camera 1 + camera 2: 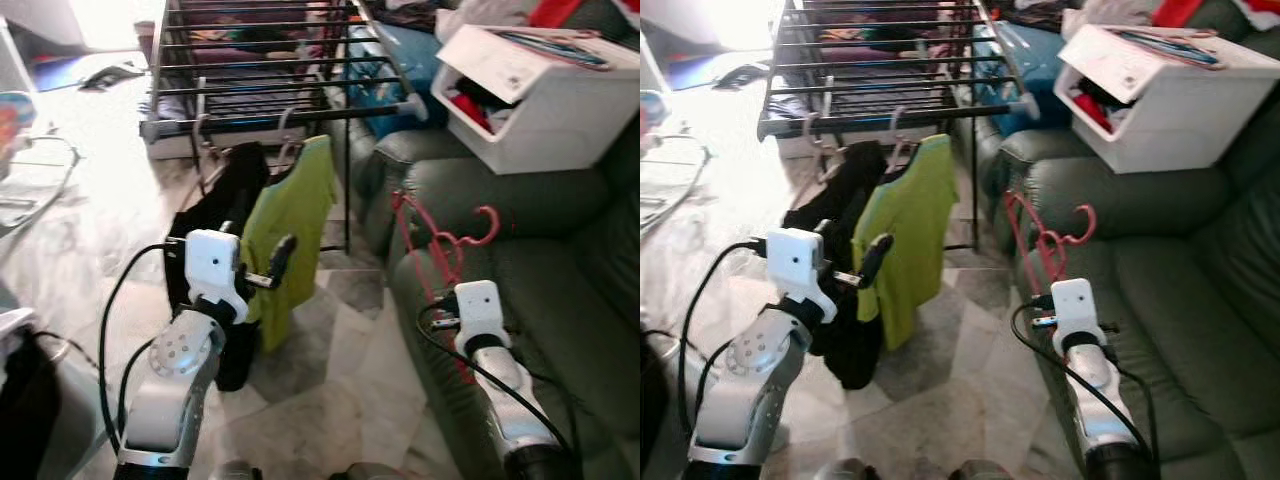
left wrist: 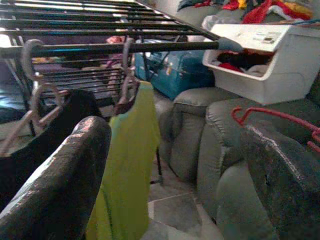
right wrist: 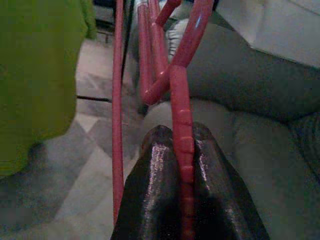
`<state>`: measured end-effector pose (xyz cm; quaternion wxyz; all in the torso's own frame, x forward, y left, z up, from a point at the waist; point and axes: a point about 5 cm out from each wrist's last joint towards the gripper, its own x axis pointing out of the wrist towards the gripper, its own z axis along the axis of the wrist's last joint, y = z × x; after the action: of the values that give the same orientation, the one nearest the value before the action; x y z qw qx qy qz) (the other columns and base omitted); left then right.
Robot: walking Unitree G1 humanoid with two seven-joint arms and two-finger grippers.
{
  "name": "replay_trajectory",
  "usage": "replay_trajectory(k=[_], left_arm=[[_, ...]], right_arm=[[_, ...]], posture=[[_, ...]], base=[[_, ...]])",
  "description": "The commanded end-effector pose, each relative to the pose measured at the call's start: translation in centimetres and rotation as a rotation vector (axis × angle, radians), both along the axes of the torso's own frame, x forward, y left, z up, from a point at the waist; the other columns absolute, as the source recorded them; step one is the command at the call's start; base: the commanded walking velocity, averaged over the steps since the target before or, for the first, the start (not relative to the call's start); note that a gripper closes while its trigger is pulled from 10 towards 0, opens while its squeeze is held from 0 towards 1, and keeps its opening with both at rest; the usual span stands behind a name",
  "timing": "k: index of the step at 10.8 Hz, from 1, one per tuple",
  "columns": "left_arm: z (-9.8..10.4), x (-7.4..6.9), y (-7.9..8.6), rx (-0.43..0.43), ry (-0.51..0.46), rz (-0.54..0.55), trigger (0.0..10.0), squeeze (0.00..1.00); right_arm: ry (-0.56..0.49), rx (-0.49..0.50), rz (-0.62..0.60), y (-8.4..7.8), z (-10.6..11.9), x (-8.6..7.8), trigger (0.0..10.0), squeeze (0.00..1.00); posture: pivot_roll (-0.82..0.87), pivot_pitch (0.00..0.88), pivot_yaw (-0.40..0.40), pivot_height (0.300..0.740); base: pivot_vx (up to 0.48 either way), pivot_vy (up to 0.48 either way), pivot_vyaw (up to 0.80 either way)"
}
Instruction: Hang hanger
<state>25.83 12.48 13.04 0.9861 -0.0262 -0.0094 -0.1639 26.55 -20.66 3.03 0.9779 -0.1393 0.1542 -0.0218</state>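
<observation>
The right gripper [image 3: 182,150] is clamped on one bar of a red hanger [image 1: 440,245], its two black fingers [image 3: 155,195] pressed against either side of the plastic. In the left eye view the hanger sits at centre right of the frame, held up over the arm of a dark green sofa [image 1: 560,260], its hook pointing toward the right edge. The left gripper [image 1: 268,268] is raised at lower left of centre with its fingers spread wide and nothing between them (the wrist view shows a broad gap). Just beyond it, a green shirt [image 1: 290,225] and a black garment [image 1: 225,200] hang on hangers from the front bar of a drying rack [image 1: 260,112] in the upper middle. A white bin [image 1: 545,105] rests on the sofa at upper right.
</observation>
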Motion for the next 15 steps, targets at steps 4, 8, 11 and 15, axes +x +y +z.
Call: replay_trajectory(k=[4,8,11,15], left_arm=[[0.2,0.3,-0.2,0.004,-0.006,-0.016,10.0,0.0],[-0.1,0.1,-0.5,0.004,0.008,-0.03,10.0,0.0],[-0.4,-0.1,-0.6,0.002,0.024,-0.028,10.0,0.0],[-0.5,0.0,-0.8,-0.009,0.044,-0.027,10.0,0.0]], right_arm=[[0.045,-0.04,0.039,0.5,-0.2,0.7,10.0,0.0],[0.056,-0.05,0.034,0.4,-0.4,0.9,10.0,0.0],[0.05,-0.088,0.038,0.1,0.0,1.4,10.0,0.0],[0.002,-0.125,0.023,0.0,0.5,1.8,10.0,0.0]], posture=[[0.0,0.0,-0.018,0.74],[-0.01,0.0,-0.015,0.74],[-0.01,0.0,-0.02,0.74],[-0.01,0.0,-0.02,0.74]], base=[[0.392,0.0,0.0],[0.449,0.0,0.0],[0.428,0.0,0.0],[0.373,0.175,0.0]])
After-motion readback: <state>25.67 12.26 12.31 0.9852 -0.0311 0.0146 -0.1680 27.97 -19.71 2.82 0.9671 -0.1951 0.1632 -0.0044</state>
